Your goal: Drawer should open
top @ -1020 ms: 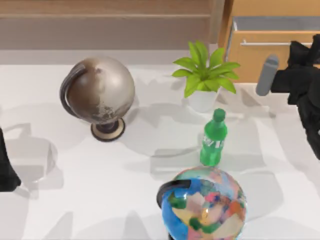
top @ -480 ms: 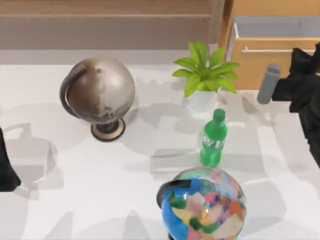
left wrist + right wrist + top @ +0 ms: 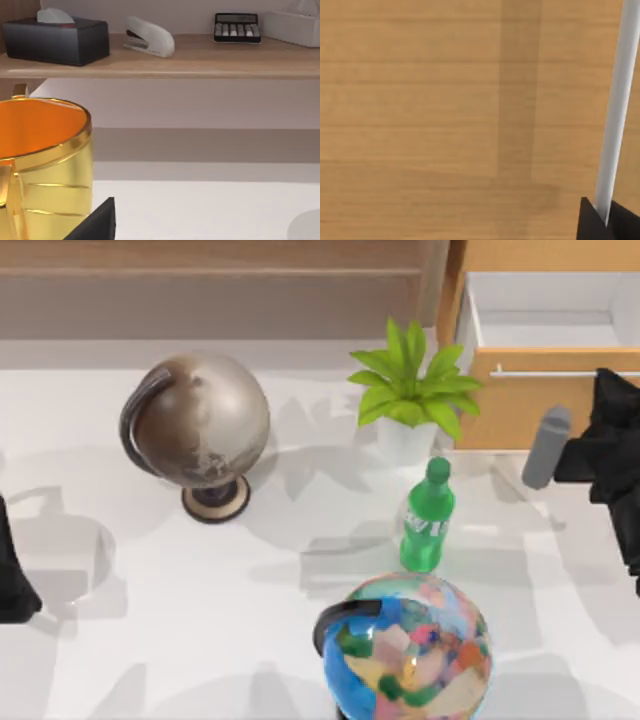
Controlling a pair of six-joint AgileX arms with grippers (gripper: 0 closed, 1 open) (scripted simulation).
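Your right pincer (image 3: 606, 220) is clamped on the drawer's (image 3: 520, 405) silver handle (image 3: 615, 110) (white inside showing), at the worktop's (image 3: 150, 620) right.

Top view, free room and obstacles. The drawer (image 3: 545, 390), at the upper right, stands pulled out over the table (image 3: 130, 640); its white inside lies uncovered from above. The right gripper (image 3: 625, 410) occupies the right edge at the drawer front; in the right wrist view its fingertips (image 3: 600, 222) sit on either side of the silver handle (image 3: 617, 105). Just left of the drawer the potted plant (image 3: 410, 395) narrows the passage there, with the green bottle (image 3: 427, 515) below it. The colourful globe (image 3: 405, 650) blocks the lower centre, the grey globe (image 3: 197, 430) the centre left. Open tabletop lies at lower left and between the two globes. The left arm (image 3: 12, 570) is parked at the left edge.
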